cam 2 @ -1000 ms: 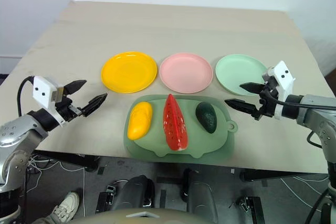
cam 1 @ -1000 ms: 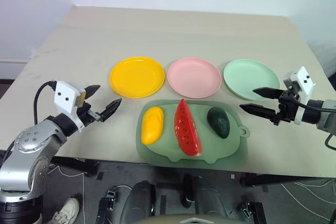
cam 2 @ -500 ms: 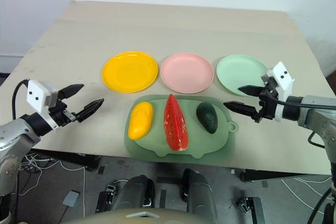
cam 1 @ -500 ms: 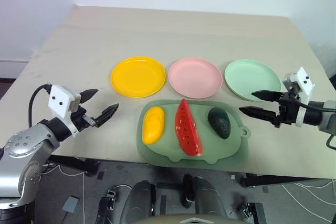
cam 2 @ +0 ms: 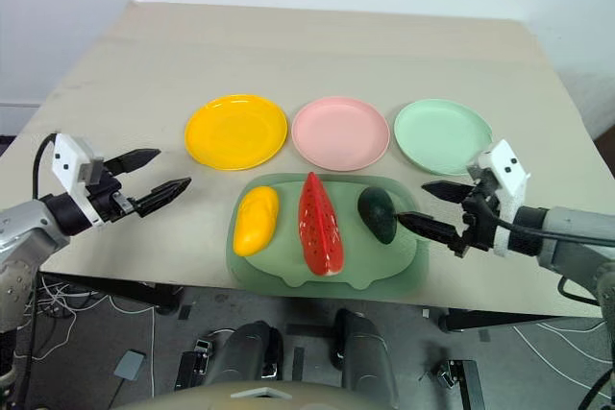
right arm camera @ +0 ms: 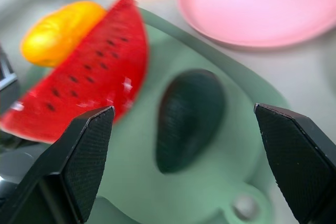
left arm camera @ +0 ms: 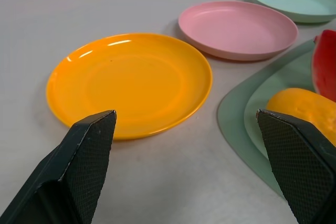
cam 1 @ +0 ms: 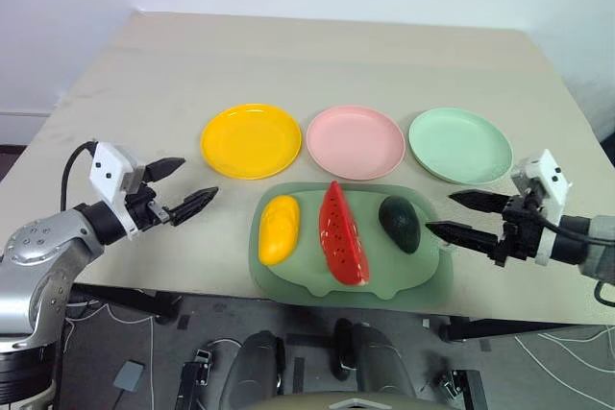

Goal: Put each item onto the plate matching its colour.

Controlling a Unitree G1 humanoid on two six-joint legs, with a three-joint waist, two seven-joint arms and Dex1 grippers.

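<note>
Both grippers are hanging empty with their black fingers spread wide. Over the near right corner of the table (cam 1: 317, 55), the right gripper (cam 1: 468, 215) is pointing leftward at the avocado (cam 1: 401, 223), its fingertips just short of it and touching nothing. Over the near left edge, the left gripper (cam 1: 183, 186) is pointing toward the middle, its fingers parted as well, holding nothing and sitting well apart from the toys.

Going down in size, the pale green pig-shaped board (cam 1: 423, 280) is lying at the near edge of the table, between the two grippers. Behind it, three round plates are sitting in a row, all bare: the yellow plate (cam 1: 251, 140) on the left, the pink plate (cam 1: 355, 141) in the middle and the light green plate (cam 1: 459, 145) on the right, the row running just beyond the board's far edge.

All three toys are resting on the board. The watermelon slice (cam 1: 341, 232) is lying in the centre, red face showing. The mango (cam 1: 279, 228) is lying on the board's left part, nearest the yellow plate. The avocado is sitting on the right part, just below the gap between the pink and green plates.
</note>
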